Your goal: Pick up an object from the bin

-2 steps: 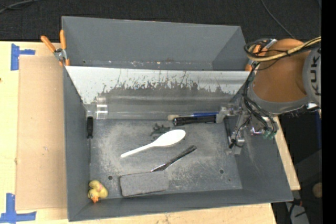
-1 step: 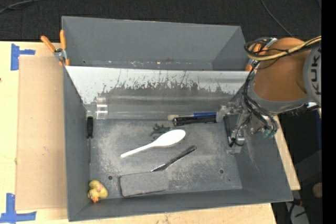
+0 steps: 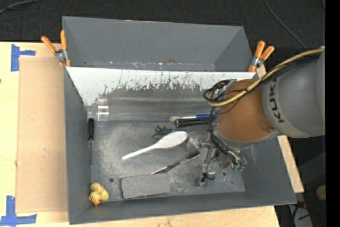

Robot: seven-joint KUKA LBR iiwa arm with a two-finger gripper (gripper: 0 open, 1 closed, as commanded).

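Observation:
My gripper [image 3: 207, 170] hangs low over the bin floor at the right, beneath the arm's orange cover. Just to its left lies a thin dark tool [image 3: 172, 166] with a metal tip, pointing down-left, its right end close to the gripper. Above that tool lies a white plastic spoon [image 3: 158, 146], bowl to the right and handle running down-left. A flat grey block [image 3: 146, 186] rests along the front wall, left of the gripper.
A clear tube [image 3: 149, 109] lies along the back wall, with a blue-handled brush and a black-handled tool [image 3: 191, 120] at its right end. A small dark thing [image 3: 161, 129] sits by the spoon. A black marker [image 3: 91, 129] lies at the left wall and a yellow duck [image 3: 98, 194] in the front left corner.

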